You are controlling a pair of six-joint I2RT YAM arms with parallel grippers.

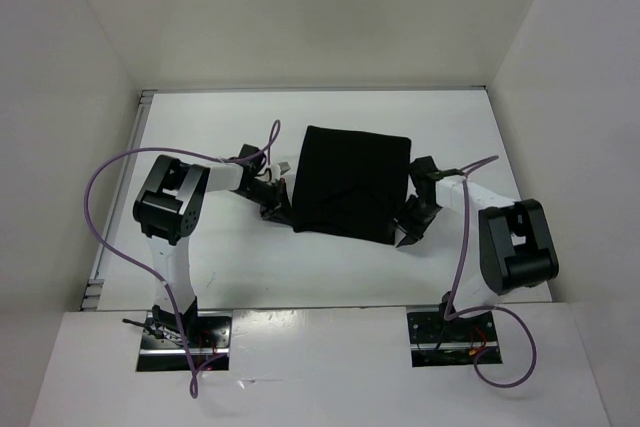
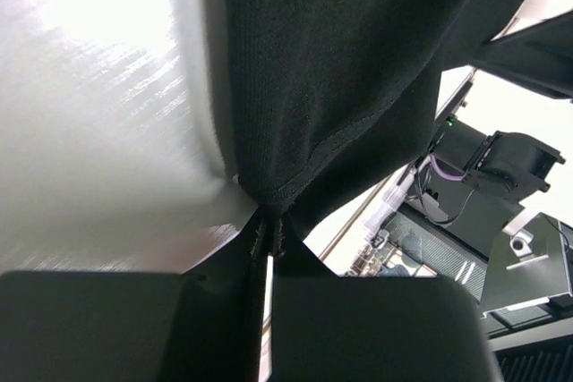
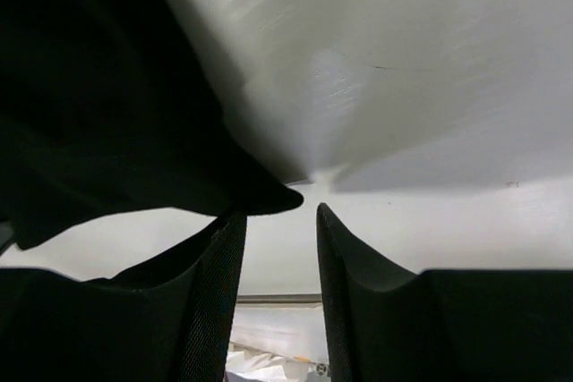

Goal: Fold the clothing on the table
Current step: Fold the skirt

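L pincer (image 2: 269, 237) was clenched on the clothing (image 1: 350, 182), w/ a hem corner bunched tight betw. its tips. The fabric there seemed raised a bit off the counter (image 1: 300, 277). R pincer (image 3: 276, 221) was released: tips apart, pale surface showing in the gap. A dark flap of cloth sat just over one finger but wasn't pinched.

The clothing lay mid-counter betw. both arms as a roughly square block. Its far edge was straight and its near-left corner was drawn toward the L pincer. The R pincer sat just beside its near-right corner.

Prob. step: R pincer taking the near-right corner, so both pincers hold the near edge for another fold. To do it well, imo:
- Hold the L grip firm and lift only enough to clear the lower layers.
- Once the R pincer has closed on its corner, move the near edge w/ both pincers together in a low arc so edge meets edge.
- Have the R pincer keep hold of the near-right corner.

Risk: limp fabric dragging the whole block along.
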